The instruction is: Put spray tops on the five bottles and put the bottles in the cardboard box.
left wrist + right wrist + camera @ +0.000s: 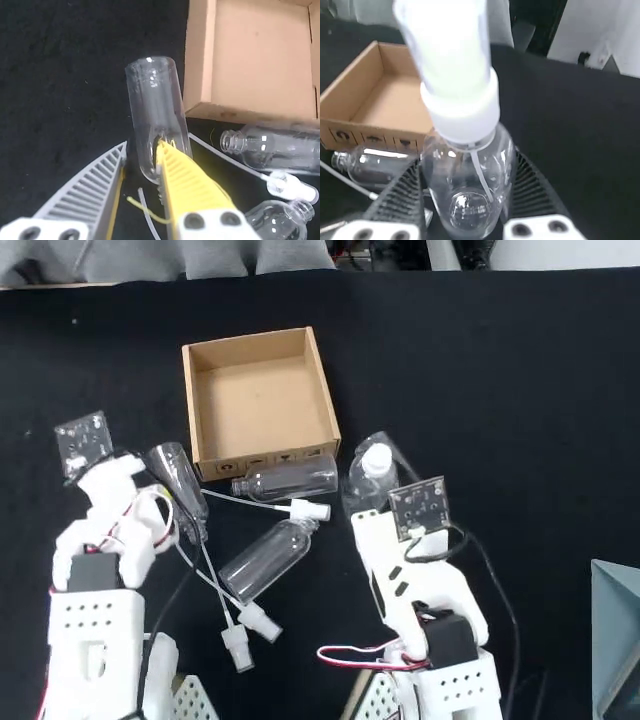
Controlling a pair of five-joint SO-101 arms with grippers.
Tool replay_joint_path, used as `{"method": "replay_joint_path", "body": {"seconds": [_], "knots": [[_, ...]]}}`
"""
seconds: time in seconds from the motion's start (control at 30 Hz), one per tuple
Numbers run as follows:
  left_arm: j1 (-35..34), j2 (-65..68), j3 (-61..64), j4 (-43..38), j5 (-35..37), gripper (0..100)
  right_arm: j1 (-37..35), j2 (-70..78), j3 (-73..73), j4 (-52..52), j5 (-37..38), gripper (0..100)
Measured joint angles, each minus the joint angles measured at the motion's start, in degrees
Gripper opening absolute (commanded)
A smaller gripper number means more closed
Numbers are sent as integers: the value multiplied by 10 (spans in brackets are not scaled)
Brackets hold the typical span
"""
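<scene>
The open cardboard box (197, 405) stands at the middle back with nothing inside. My left gripper (185, 515) (142, 157) is nearly shut and empty, just above the neck end of a clear uncapped bottle (178, 475) (152, 100) that lies beside the box's left front corner. My right gripper (368, 508) (467, 172) is shut on a clear bottle (368, 480) (465, 175) with a white spray top (377, 458) (455, 75) on it, held upright right of the box. Two uncapped bottles (290, 478) (265, 558) lie between the arms. Three loose spray tops (308, 508) (260, 620) (238, 645) with thin tubes lie near them.
A grey object (615, 630) sits at the right edge. The black table is bare behind and right of the box (350, 120) (197, 60). One lying bottle (275, 147) (375, 165) rests along the box's front wall.
</scene>
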Motion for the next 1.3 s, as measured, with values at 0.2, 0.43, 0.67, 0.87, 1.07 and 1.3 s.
{"method": "replay_joint_path", "body": {"seconds": [0.2,0.43,0.67,0.87,1.07,1.3], "knots": [[8,-49,58,-33,4,82,0,0,-39,0,7,32],[8,-87,86,-42,4,82,0,0,-93,0,55,32],[-2,-107,98,-43,10,82,0,0,-147,0,70,32],[-29,-121,98,-43,10,82,-1,18,-215,-1,73,32],[-30,-123,98,-43,10,82,-28,136,-288,-4,73,32],[-32,-123,98,-43,10,82,-51,262,-335,-48,73,29]]}}
